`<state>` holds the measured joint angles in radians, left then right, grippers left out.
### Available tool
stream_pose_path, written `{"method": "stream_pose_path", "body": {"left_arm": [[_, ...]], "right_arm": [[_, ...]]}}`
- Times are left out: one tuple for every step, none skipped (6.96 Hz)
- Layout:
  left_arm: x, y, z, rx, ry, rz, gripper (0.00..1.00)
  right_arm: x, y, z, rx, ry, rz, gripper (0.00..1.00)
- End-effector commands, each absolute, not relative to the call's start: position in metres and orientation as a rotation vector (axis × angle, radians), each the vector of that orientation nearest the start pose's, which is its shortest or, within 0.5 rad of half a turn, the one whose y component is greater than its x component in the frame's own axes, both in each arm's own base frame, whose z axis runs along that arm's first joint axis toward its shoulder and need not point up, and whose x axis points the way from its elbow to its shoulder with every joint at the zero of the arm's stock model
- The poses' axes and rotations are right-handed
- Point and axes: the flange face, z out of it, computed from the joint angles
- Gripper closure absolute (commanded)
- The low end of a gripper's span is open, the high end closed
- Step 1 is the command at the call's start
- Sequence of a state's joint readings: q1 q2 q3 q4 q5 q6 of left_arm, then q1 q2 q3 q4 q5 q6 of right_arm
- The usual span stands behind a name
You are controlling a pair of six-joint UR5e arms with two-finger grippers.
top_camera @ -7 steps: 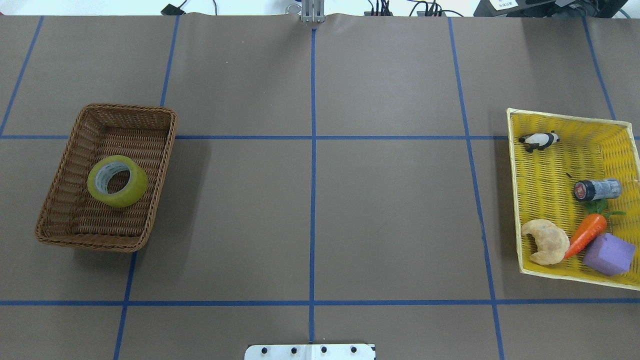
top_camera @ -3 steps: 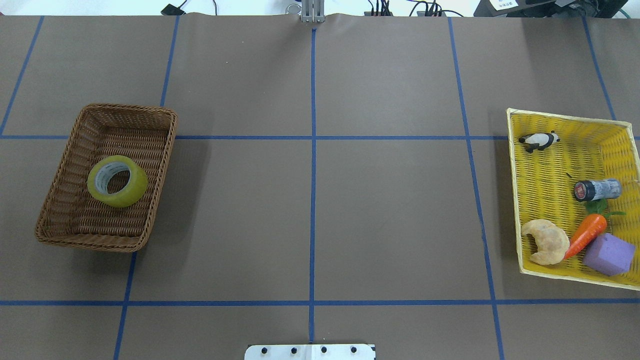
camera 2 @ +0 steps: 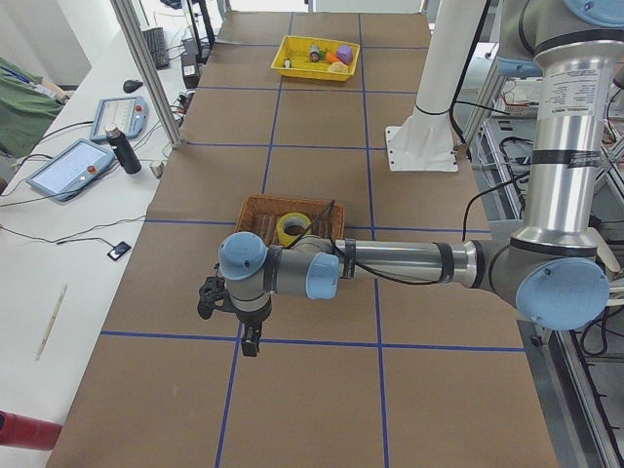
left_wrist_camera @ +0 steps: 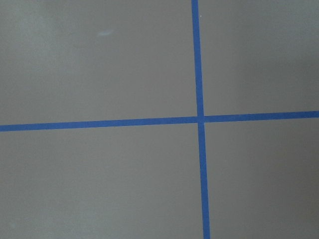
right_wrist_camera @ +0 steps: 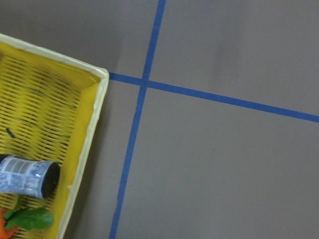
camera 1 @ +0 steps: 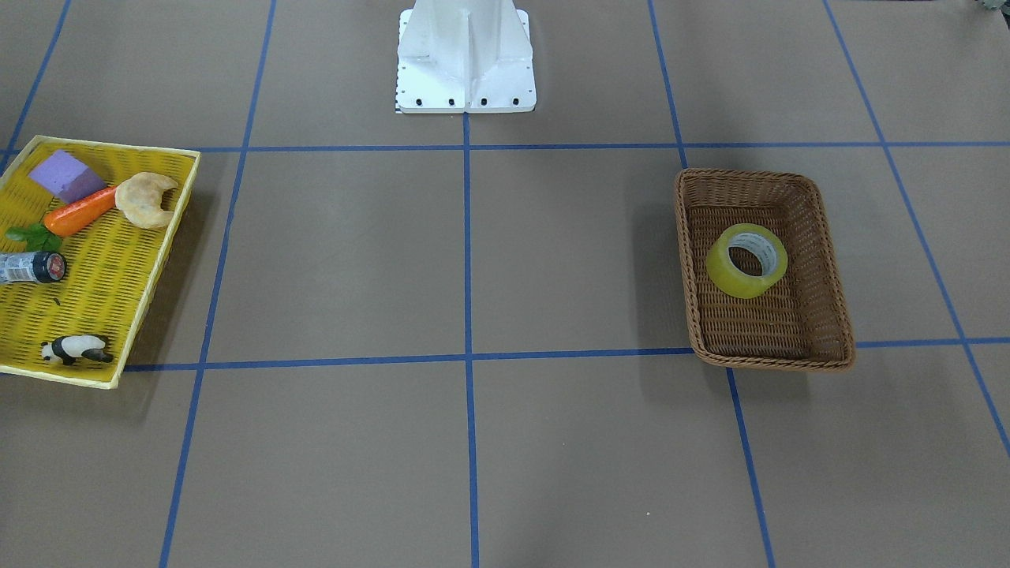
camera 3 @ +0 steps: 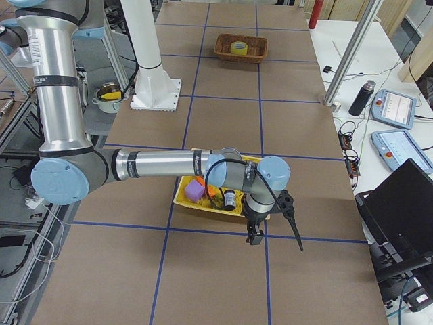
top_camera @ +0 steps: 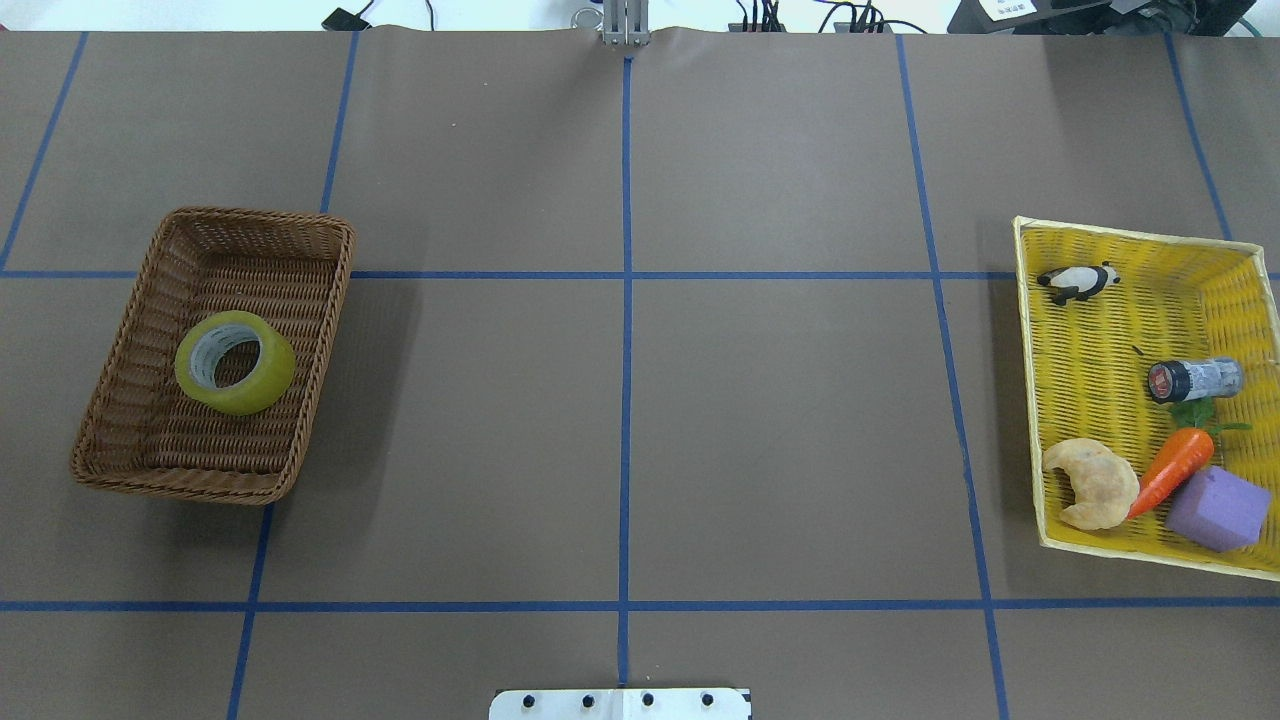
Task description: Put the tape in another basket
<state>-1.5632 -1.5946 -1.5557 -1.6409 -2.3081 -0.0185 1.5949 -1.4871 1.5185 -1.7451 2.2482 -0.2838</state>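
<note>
The yellow tape roll (top_camera: 264,388) lies flat in the brown wicker basket (top_camera: 332,300) on the table's left side; both also show in the front-facing view, tape (camera 1: 730,281) and basket (camera 1: 685,260). Neither gripper shows in the overhead or front-facing views. In the exterior left view my left gripper (camera 2: 252,342) hangs over bare table on the near side of the basket (camera 2: 258,207), apart from the tape (camera 2: 282,237). In the exterior right view my right gripper (camera 3: 255,237) hangs just beyond the yellow tray's (camera 3: 186,202) near edge. I cannot tell whether either is open or shut.
The yellow mesh tray (top_camera: 1090,340) at the right holds a panda figure (top_camera: 1078,281), a dark-capped bottle (top_camera: 1195,380), a carrot (top_camera: 1170,470), a croissant (top_camera: 1092,484) and a purple block (top_camera: 1218,508). The robot's white base (camera 1: 465,55) stands mid-table at the robot's side.
</note>
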Motion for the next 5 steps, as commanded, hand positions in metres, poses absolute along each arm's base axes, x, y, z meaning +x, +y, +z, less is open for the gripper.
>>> {"method": "stream_pose_path", "body": {"left_arm": [[-0.062,-0.506,0.653,0.055,0.732,0.015,0.02],[-0.063,-0.506,0.653,0.056,0.732,0.014,0.02],[-0.062,-0.506,0.653,0.055,0.732,0.015,0.02],[-0.062,-0.507,0.652,0.057,0.732,0.016,0.02],[-0.062,-0.507,0.651,0.060,0.735,0.017,0.02]], "right_arm": [[0.086,-0.519,0.687,-0.031,-0.691,-0.062,0.00],[0.084,-0.522,0.676,-0.011,-0.708,-0.066,0.00],[0.081,-0.525,0.660,0.017,-0.751,-0.072,0.00],[0.080,-0.525,0.638,0.052,-0.758,-0.086,0.00],[0.078,-0.522,0.637,0.052,-0.764,-0.089,0.00]]}}
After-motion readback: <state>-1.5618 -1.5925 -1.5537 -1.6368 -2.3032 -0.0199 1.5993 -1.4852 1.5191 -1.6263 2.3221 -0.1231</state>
